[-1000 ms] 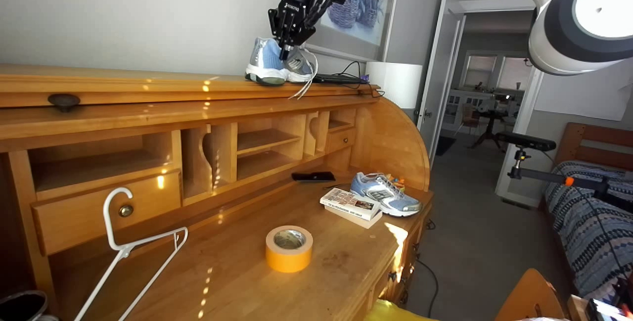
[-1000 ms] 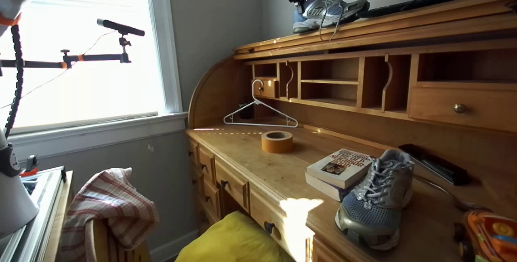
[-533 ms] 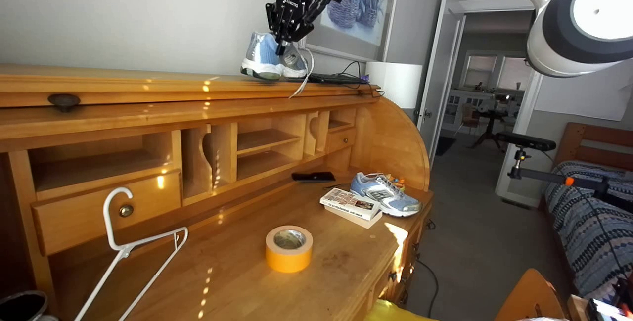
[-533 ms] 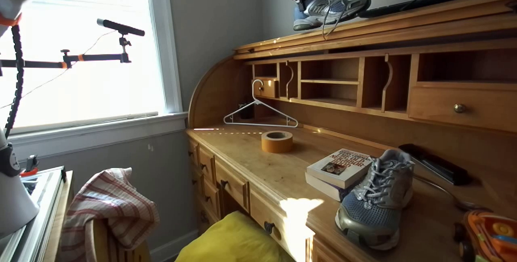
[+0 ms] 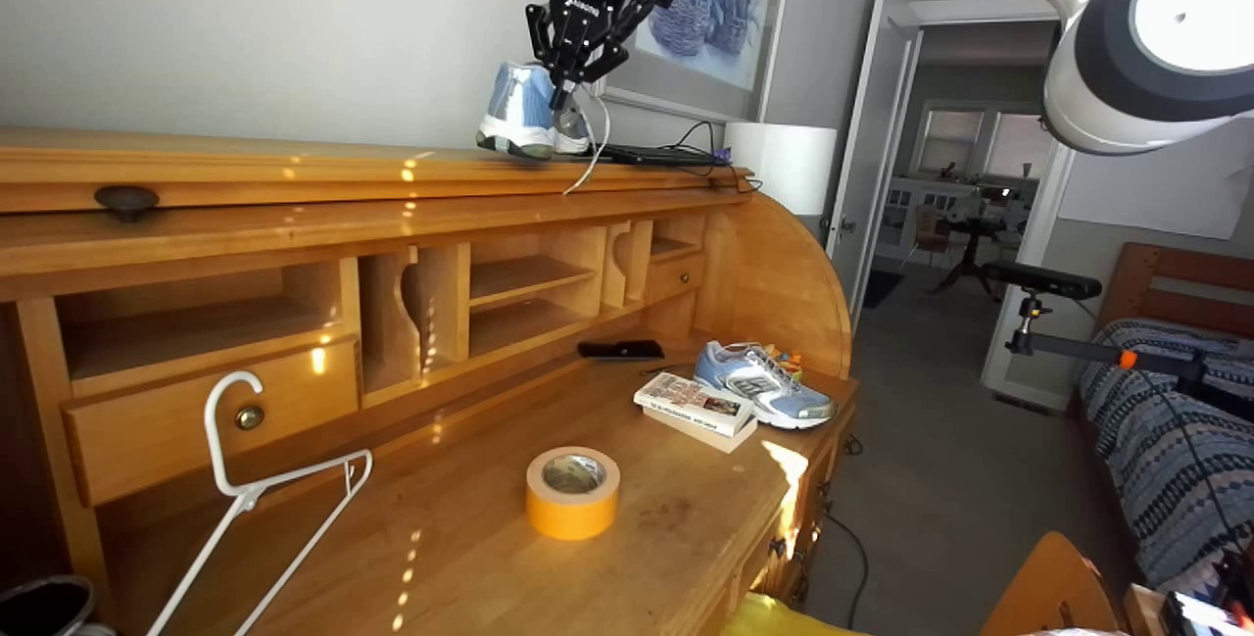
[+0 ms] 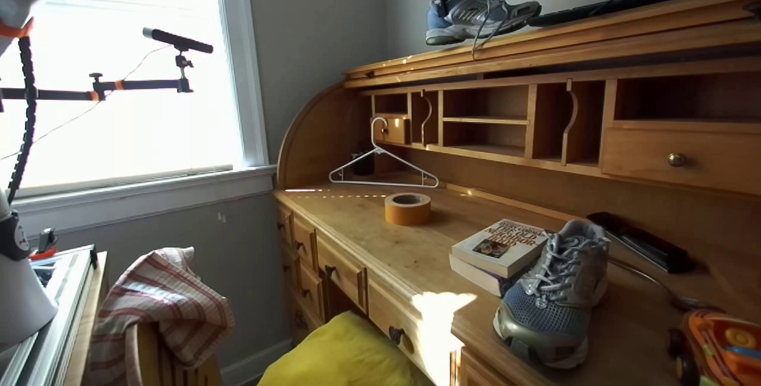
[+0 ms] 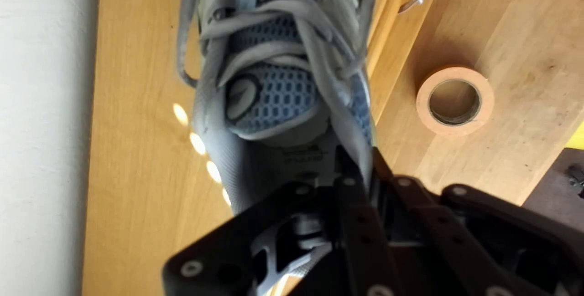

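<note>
The jaws grip a sneaker [image 7: 283, 95] over a sun-flecked wooden desk [image 5: 480, 518] against a grey wall [image 5: 274, 38].

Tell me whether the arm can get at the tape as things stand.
Probably not: the end effector is shut on the rim of the upper shoe, so its grip is taken. The tape itself looks open from above, lying flat on the desk with nothing on it.
</note>
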Controlling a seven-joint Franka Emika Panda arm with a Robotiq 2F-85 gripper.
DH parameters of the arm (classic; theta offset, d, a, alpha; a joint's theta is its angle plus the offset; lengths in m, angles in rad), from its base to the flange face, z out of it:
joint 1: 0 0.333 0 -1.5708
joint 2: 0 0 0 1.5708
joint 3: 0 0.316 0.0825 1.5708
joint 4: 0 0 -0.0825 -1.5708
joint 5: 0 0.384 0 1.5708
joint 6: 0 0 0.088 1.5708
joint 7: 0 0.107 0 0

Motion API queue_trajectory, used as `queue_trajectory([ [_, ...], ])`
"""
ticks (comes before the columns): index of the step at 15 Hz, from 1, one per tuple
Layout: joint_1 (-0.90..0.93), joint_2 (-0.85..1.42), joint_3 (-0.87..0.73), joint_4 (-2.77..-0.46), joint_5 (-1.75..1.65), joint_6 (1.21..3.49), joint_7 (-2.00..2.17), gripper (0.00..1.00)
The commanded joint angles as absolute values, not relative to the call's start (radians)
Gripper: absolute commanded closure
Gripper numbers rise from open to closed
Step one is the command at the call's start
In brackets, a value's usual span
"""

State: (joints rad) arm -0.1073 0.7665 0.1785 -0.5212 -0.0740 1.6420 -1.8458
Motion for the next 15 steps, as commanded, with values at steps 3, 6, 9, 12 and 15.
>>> queue_trajectory([
  [3, -0.118, 0.789, 0.181, -0.485, -0.069, 1.625, -1.873, 0.98],
  [6, -0.115, 0.8, 0.175, -0.479, -0.074, 1.643, -1.849, 0.98],
  [9, -0.115, 0.805, 0.166, -0.473, -0.081, 1.654, -1.839, 0.98],
  [12, -0.116, 0.807, 0.157, -0.473, -0.083, 1.654, -1.832, 0.98],
  [15, -0.115, 0.807, 0.152, -0.474, -0.084, 1.653, -1.828, 0.98],
])
